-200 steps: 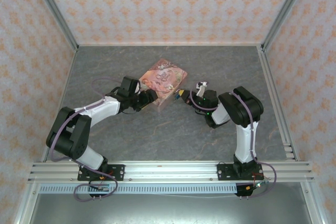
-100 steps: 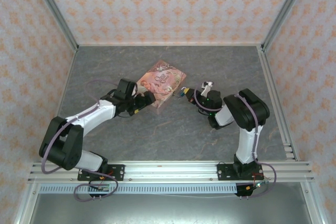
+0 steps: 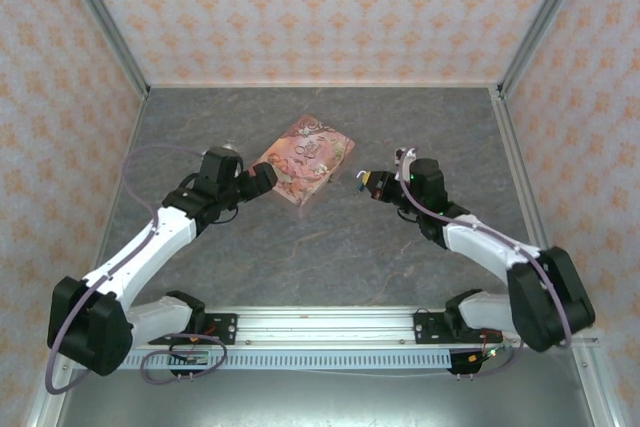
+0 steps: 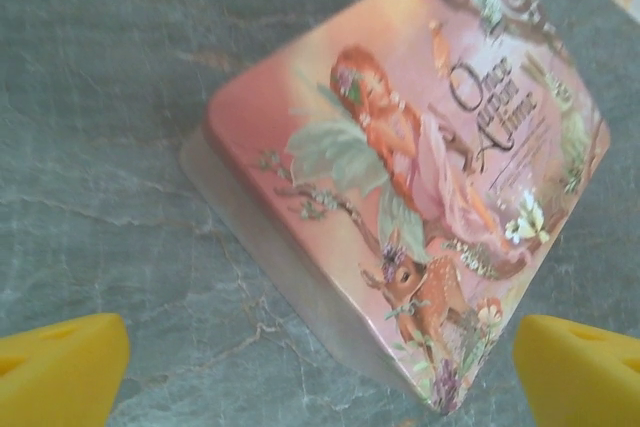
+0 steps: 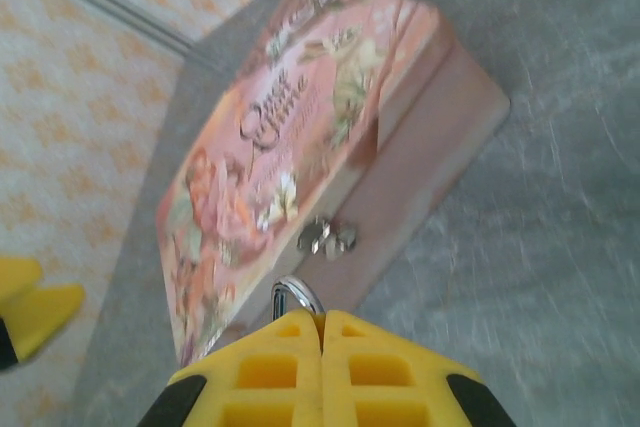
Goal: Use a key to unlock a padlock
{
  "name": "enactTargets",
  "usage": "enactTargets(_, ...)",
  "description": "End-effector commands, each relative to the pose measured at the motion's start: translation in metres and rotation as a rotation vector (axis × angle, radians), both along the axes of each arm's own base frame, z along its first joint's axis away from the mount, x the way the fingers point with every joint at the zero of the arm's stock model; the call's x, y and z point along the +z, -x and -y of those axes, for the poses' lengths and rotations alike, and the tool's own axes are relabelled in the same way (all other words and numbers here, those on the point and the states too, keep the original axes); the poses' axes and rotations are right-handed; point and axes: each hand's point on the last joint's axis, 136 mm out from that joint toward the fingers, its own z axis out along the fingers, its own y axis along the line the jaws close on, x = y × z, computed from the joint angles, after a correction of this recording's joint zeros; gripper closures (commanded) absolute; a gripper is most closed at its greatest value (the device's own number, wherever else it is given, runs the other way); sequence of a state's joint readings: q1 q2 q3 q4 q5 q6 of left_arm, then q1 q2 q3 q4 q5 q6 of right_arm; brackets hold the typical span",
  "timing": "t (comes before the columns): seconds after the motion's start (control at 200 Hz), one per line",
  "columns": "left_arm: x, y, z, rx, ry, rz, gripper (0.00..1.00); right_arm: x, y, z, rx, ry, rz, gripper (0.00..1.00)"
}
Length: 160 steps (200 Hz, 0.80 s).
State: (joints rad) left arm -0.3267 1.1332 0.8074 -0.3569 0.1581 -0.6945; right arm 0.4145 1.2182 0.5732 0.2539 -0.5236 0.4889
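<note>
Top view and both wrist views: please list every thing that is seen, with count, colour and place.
box: one, pink with printed picture, centre.
latch: one, silver, on the box's side wall.
padlock: one, blue with a metal shackle, right of the box, apart from it.
table: one, grey marbled, under everything.
walls: three, pale with orange pattern, around the table.
left gripper: one, yellow-tipped, jaws open, beside the box's left corner.
right gripper: one, yellow-tipped, jaws shut on the padlock, right of the box.
</note>
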Motion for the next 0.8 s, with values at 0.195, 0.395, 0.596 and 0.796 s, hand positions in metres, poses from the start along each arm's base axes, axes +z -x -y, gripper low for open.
enactTargets(0.195,0.018,-0.003,-0.022,0.057,-0.098,0.05,0.01,-0.058,0.086,0.039,-0.059,0.266,-0.461,1.0)
enactTargets(0.395,0.009,-0.001,-0.023,0.046,-0.116,0.021,0.01,-0.087,0.109,0.047,-0.078,0.358,-0.591,1.0)
enactTargets(0.596,0.001,0.001,-0.021,0.035,-0.114,-0.006,0.01,-0.111,0.107,0.038,-0.055,0.382,-0.65,1.0)
enactTargets(0.796,0.006,0.003,-0.023,0.029,-0.126,-0.006,0.01,-0.107,0.089,0.039,-0.091,0.393,-0.592,0.83)
